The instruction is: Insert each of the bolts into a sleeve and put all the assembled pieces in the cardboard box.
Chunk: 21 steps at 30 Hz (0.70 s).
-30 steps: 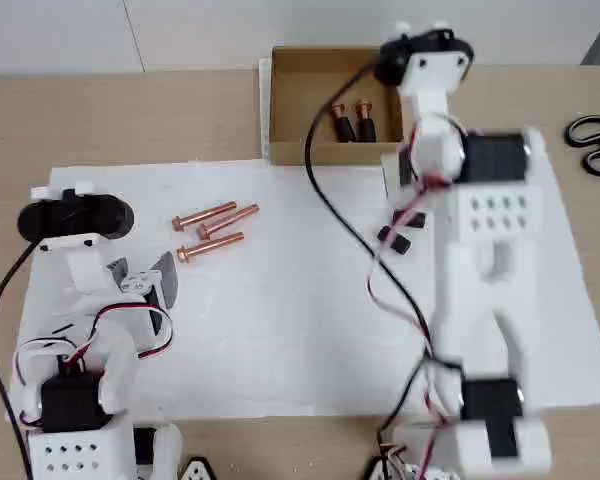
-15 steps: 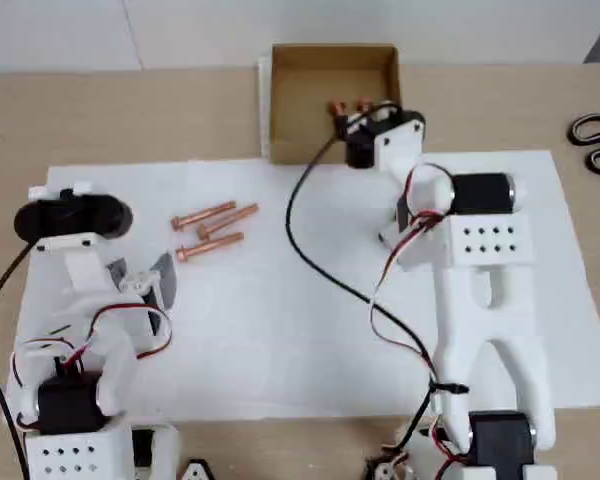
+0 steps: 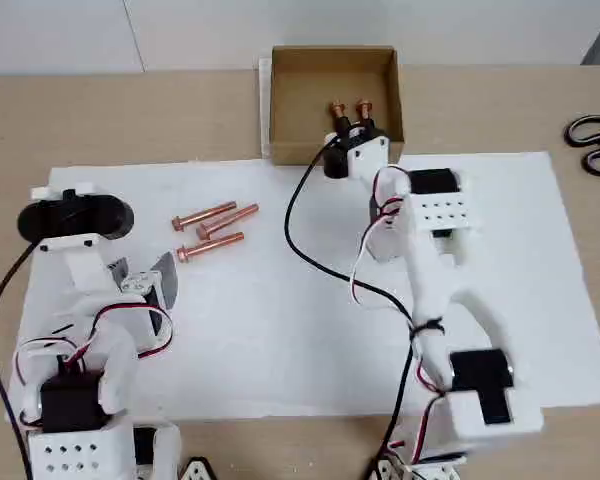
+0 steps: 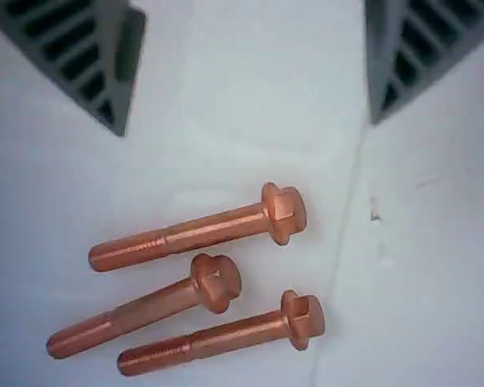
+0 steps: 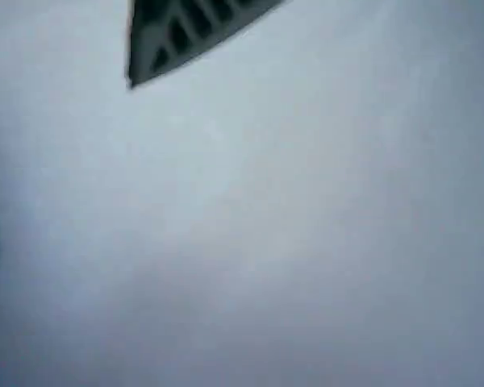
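Three copper bolts [image 3: 212, 228] lie loose on the white sheet [image 3: 280, 320], seen close in the left wrist view [image 4: 202, 282]. My left gripper [image 3: 143, 278] stands open just short of them, its grey fingers [image 4: 89, 56] wide apart with nothing between. The cardboard box [image 3: 280, 100] at the back holds two assembled bolt-and-sleeve pieces [image 3: 350, 118]. My right arm's wrist [image 3: 355, 158] sits just in front of the box, facing down at the sheet. One ribbed finger [image 5: 185, 32] of its gripper shows, with nothing against it and nothing held.
Black scissors [image 3: 595, 140] lie on the wooden table at the far right. A black cable [image 3: 310, 240] runs across the sheet's middle from the right wrist. The folded right arm [image 3: 430, 260] covers the sheet's right part.
My right arm has pulled back from above the box and folded down over the sheet, its wrist now just in front of the box. The left arm and the bolts have not moved.
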Available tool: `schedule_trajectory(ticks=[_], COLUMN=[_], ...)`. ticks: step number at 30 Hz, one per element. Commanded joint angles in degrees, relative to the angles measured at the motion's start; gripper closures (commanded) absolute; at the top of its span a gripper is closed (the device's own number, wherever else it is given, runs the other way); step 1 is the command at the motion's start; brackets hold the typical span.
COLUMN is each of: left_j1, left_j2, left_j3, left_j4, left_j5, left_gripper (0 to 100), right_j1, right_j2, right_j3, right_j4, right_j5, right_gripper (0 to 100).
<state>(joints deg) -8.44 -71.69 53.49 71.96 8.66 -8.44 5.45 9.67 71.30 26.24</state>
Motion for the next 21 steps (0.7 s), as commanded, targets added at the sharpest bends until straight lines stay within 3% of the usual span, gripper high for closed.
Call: schedule_trajectory(ticks=[1, 14, 21], left_j1=[-0.35, -0.35, -0.26], left_j2=[-0.53, -0.53, -0.53], left_j3=[0.75, 1.71, 1.89], left_j4=[0.00, -0.09, -1.23], left_j5=[-0.35, -0.35, -0.35], left_gripper=[81, 81, 82], right_j1=[-0.48, -0.75, -0.75], right_j2=[4.18, 22.46, 22.64], right_j3=[-5.27, -19.52, -19.60], right_j4=[-1.80, -1.63, 1.36], right_j5=[0.53, 0.53, 0.44], right_gripper=[77.6, 77.7, 93.1])
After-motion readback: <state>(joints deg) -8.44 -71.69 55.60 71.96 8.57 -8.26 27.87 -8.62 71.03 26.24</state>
